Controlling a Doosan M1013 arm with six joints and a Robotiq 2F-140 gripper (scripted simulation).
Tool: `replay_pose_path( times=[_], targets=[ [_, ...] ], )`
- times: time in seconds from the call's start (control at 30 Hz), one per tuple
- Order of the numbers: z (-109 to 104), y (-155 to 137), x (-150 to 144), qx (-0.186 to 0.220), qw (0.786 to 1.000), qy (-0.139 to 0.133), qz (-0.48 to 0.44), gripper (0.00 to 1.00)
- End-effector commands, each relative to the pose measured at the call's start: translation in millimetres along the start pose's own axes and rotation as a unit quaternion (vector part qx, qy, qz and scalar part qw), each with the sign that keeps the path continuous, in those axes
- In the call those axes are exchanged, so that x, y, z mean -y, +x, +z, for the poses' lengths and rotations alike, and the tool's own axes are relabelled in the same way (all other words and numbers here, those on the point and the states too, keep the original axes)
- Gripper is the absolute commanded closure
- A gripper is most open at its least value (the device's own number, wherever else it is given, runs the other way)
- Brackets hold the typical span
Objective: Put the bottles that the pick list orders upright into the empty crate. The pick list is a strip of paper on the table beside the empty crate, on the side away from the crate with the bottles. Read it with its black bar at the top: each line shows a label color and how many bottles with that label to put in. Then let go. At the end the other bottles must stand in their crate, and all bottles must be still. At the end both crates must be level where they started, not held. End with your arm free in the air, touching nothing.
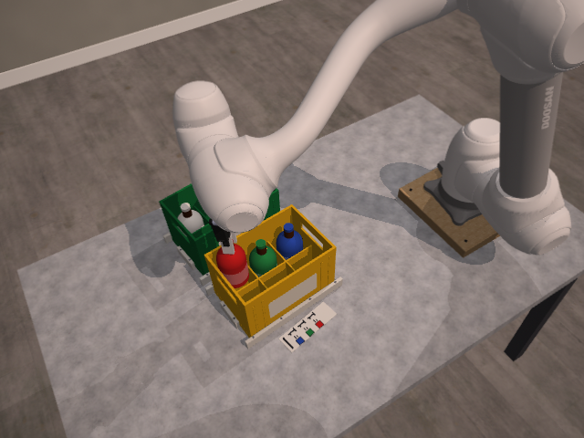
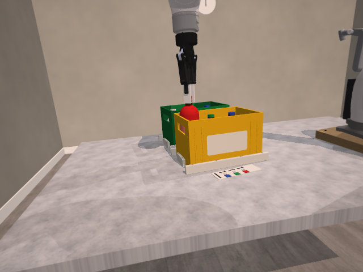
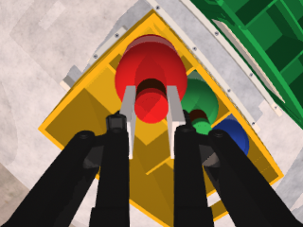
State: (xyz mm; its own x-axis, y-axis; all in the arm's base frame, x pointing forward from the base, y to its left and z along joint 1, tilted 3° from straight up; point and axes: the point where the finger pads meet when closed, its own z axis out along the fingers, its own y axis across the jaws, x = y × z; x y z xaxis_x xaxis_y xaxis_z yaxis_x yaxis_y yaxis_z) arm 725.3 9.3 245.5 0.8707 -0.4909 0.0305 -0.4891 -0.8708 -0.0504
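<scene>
my claw [image 1: 228,245] [image 2: 189,98] [image 3: 151,100] grips red bottle [image 1: 231,264] [image 2: 189,113] [image 3: 151,61], lowering into yellow crate [image 1: 301,287] [image 2: 199,140] [image 3: 71,101], likely pick 3 of 3; next: seat upright, release

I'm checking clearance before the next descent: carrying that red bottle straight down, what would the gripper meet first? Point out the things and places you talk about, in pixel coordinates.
Probably the yellow crate's floor [image 3: 97,92], under the red bottle [image 1: 232,264] [image 2: 189,112] [image 3: 151,66]; depth is unclear.

My claw [image 3: 151,100] is gripping a red bottle [image 3: 151,61] by its neck over a yellow crate [image 3: 97,175], where green [image 3: 201,96] and blue bottles [image 3: 232,137] are standing alongside, a green crate [image 3: 265,80] sitting nearby.
</scene>
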Motion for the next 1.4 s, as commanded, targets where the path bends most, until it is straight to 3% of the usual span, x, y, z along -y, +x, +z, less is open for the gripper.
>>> replay_pose_path(
  times=[0.0, 1.37],
  targets=[
    [2, 0, 0, 0.000, 1.000, 0.000, 0.000, 1.00],
    [37, 0, 0, 0.000, 1.000, 0.000, 0.000, 1.00]
  ],
)
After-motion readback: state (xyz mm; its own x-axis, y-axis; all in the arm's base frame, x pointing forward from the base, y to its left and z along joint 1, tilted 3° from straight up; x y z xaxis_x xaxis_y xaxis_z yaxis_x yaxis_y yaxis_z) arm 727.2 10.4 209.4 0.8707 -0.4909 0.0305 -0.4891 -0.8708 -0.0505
